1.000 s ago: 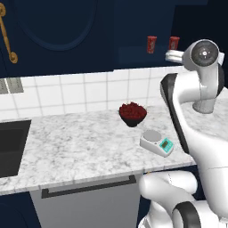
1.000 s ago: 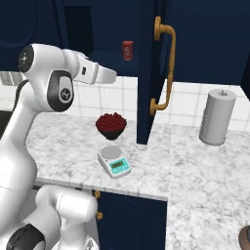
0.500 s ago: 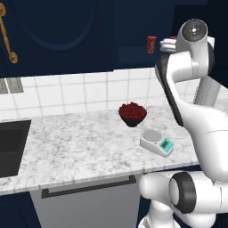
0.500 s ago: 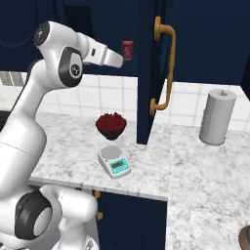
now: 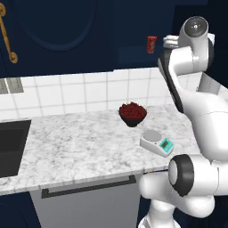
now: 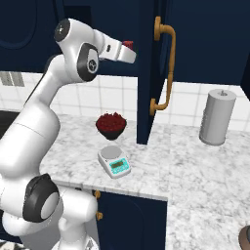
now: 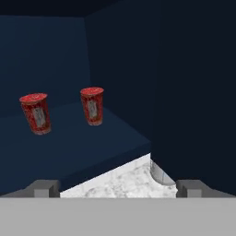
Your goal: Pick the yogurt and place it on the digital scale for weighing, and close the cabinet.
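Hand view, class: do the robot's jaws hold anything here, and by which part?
Nothing is held. The jaws stand wide apart and empty, short of the two small red cylindrical yogurt cups standing on the dark navy cabinet shelf.

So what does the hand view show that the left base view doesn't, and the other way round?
The hand view alone shows two red yogurt cups, left and right, standing apart on the cabinet shelf, with the tool open and short of them. The left base view alone shows the digital scale, the bowl of berries and the sink. Both share the marble counter and a red cup in the cabinet.
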You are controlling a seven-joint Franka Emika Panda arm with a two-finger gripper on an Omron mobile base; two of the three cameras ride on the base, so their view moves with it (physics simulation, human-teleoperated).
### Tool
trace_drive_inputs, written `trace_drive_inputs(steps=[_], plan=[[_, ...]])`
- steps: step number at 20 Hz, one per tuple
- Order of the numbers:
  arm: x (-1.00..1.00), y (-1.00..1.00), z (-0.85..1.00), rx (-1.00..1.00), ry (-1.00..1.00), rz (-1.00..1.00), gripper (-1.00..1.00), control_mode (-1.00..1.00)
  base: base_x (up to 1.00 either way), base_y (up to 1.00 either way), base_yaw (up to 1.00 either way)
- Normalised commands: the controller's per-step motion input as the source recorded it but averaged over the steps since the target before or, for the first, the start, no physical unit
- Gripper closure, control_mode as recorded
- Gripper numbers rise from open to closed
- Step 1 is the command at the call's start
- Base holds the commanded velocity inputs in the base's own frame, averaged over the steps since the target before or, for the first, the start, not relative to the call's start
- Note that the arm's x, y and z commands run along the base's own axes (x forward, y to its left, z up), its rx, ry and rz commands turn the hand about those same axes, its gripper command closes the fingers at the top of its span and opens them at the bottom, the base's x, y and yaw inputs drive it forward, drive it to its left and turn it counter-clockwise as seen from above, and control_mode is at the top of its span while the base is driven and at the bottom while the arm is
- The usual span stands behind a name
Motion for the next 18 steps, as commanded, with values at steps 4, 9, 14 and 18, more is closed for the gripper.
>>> trace_drive_inputs(steps=[4,9,14,18], plan=[[0.51,-0.12,-0.02,0.0,0.0,0.0,-1.0,-1.0,0.0,0.0,0.0],[0.48,-0.12,-0.04,0.0,0.0,0.0,-1.0,-1.0,0.0,0.0,0.0],[0.52,-0.01,-0.13,0.0,0.01,0.0,-1.0,-1.0,0.0,0.0,0.0],[0.38,-0.24,-0.05,0.0,0.0,0.0,-1.0,-1.0,0.0,0.0,0.0]])
